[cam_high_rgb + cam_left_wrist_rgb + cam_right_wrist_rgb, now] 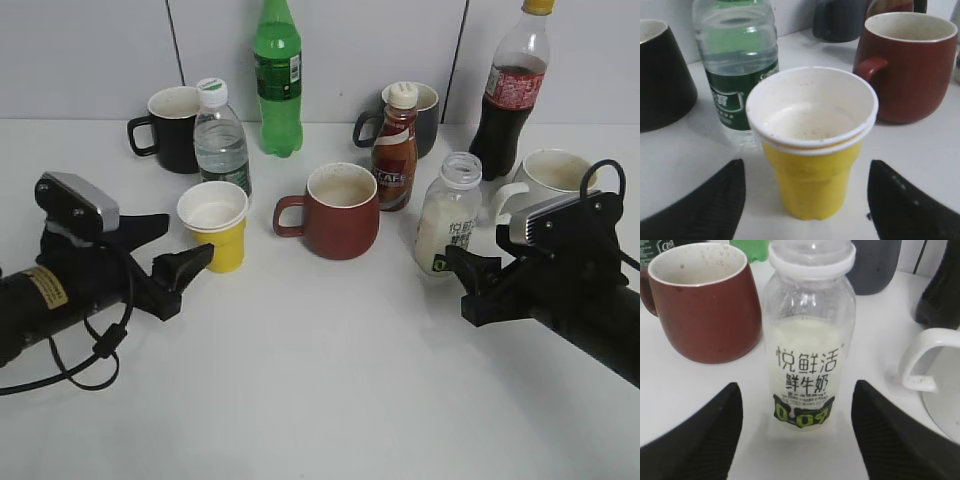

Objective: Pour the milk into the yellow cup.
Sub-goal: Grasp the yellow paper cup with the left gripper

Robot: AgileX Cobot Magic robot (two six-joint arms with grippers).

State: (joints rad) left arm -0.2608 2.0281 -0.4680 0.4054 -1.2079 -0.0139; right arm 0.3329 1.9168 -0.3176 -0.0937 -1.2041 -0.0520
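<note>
Both grippers sit low over the middle of the table (320, 400), fingers spread wide and holding nothing — the left gripper (165, 255) lined up on the yellow cup (215, 225), the right gripper (470, 285) right in front of the milk (447, 215), which stands uncapped between the red mug (335, 210) and a white mug (545, 180). I'd say the move now is to close the right fingers around the label band, low and square, since a squat open bottle could slosh if tipped early; the left could steady the cup. Only the left wrist view shows a pale film already in the cup's bottom — and the right wrist view shows the milk reaching roughly halfway up.
</note>
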